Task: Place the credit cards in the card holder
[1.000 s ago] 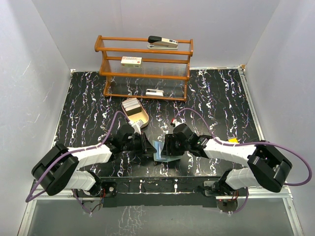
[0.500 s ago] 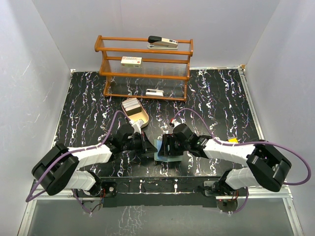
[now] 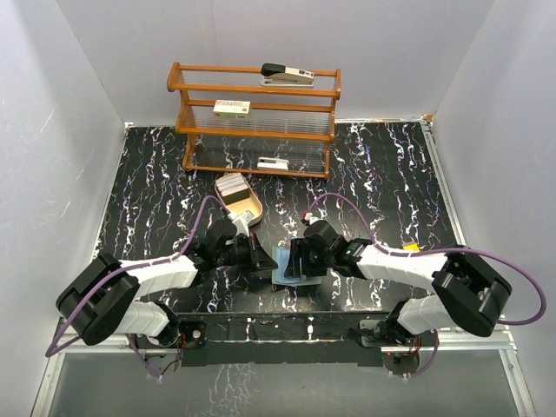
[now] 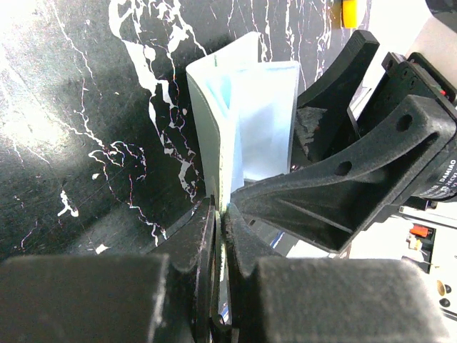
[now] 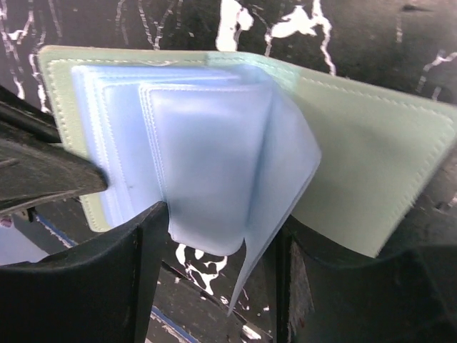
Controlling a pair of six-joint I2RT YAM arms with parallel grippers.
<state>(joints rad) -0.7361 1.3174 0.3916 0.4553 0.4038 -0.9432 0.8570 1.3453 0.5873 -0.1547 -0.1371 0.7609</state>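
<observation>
Since a second ago the right gripper (image 3: 300,259) has edged left, jaws wide astride the empty pockets (image 5: 207,143) of the holder (image 5: 371,164), which the left gripper (image 4: 220,207) clamps by its cover at the near middle of the surface (image 3: 391,174); cards (image 3: 230,184) sit in the tray (image 3: 254,211), none inserted yet.

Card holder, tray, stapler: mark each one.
Card holder (image 5: 371,164): right wrist view, on its green cover.
Tray (image 3: 247,207): top view, on its bare near end.
Stapler (image 3: 287,74): top view, on its body, top shelf.
</observation>
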